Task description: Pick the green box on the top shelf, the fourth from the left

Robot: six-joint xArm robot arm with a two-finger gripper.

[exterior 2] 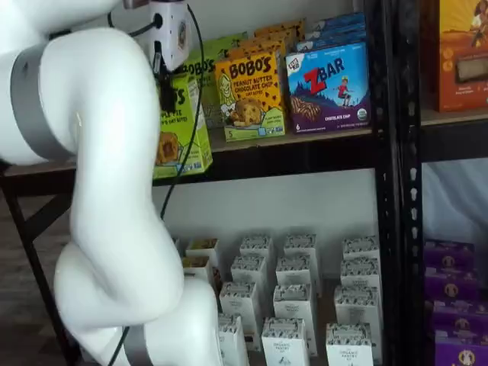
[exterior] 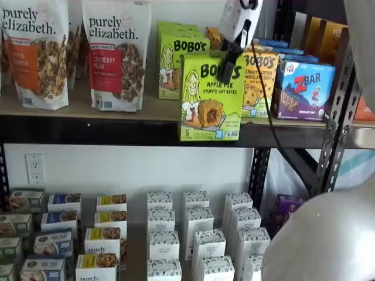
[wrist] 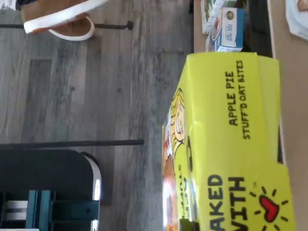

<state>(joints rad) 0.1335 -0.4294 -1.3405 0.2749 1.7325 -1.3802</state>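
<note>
While my arm [exterior 2: 114, 191] is filling the near side of a shelf view, my gripper [exterior: 229, 64] is reaching down from above and closing its black fingers [exterior 2: 165, 95] on the green box [exterior: 211, 96], jaws clamped on its top. That box is hanging out past the front edge of the top shelf [exterior: 117, 130], its lower face covering part of the black front beam, so it is held in the air in front of the other boxes on the board. Behind it, another lime-green box [exterior: 179, 61] of the same kind is resting farther back on the tan board. Just to its right, the yellow-orange peanut butter box [exterior 2: 252, 95] is standing near the front edge, and the blue ZBar box [exterior: 303, 91] is sitting toward the board's right end beside the black perforated upright [exterior: 337, 117]. Toward the left end, two granola pouches [exterior: 114, 52] are standing upright. Below the beam, rows of small white boxes [exterior: 196, 240] are lining the lower level, with a white wall and a wall socket [exterior: 34, 168] behind them. Seen from the wrist view, the green box [wrist: 231, 144] is showing its "APPLE PIE" side over a grey wood-plank floor [wrist: 96, 86].
</note>
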